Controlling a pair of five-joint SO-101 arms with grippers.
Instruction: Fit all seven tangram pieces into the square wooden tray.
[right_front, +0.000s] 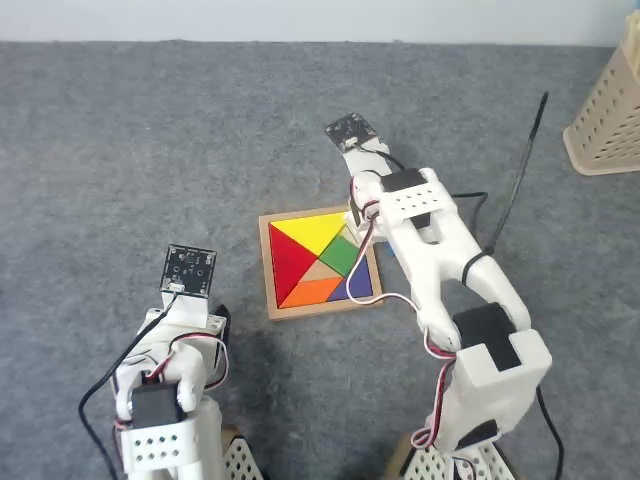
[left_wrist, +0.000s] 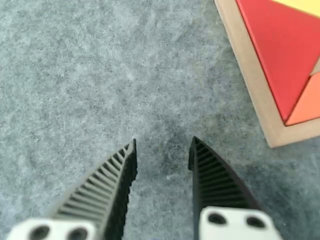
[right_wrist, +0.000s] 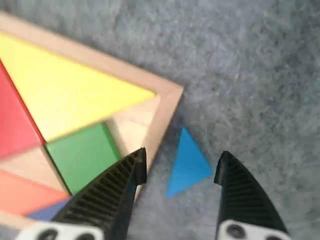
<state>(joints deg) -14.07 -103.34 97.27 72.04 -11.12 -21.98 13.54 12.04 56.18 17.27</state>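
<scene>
- High view: the square wooden tray (right_front: 272, 268) lies flat near the middle of the grey counter (right_front: 120, 150), between the two arms.
- Inside it sit a yellow triangle (right_front: 312, 232) along the far side, a red triangle (right_front: 288, 262) on the left, an orange piece (right_front: 315, 291) at the near side, a green square (right_front: 340, 256) towards the right, a plain wood-coloured piece (right_front: 320, 271) in the centre and a purple piece (right_front: 357, 287) at the near right.
- Right wrist view: a small blue triangle (right_wrist: 187, 165) lies flat on the counter, just outside the tray's right rim near its far right corner.
- A bare triangular patch of tray floor (right_wrist: 132, 125) shows between the yellow triangle, the green square and that rim.
- The right gripper (right_wrist: 182, 152) hangs over this spot with its fingers (right_wrist: 112, 190) spread apart and holding nothing; one is above the rim, the other beyond the blue triangle.
- Left wrist view: the left gripper (left_wrist: 164, 141) is at the near left, over bare counter, with its fingers parted and nothing between them; the tray's near left corner is near it.
- A cream perforated basket (right_front: 610, 110) stands at the far right edge of the counter.
</scene>
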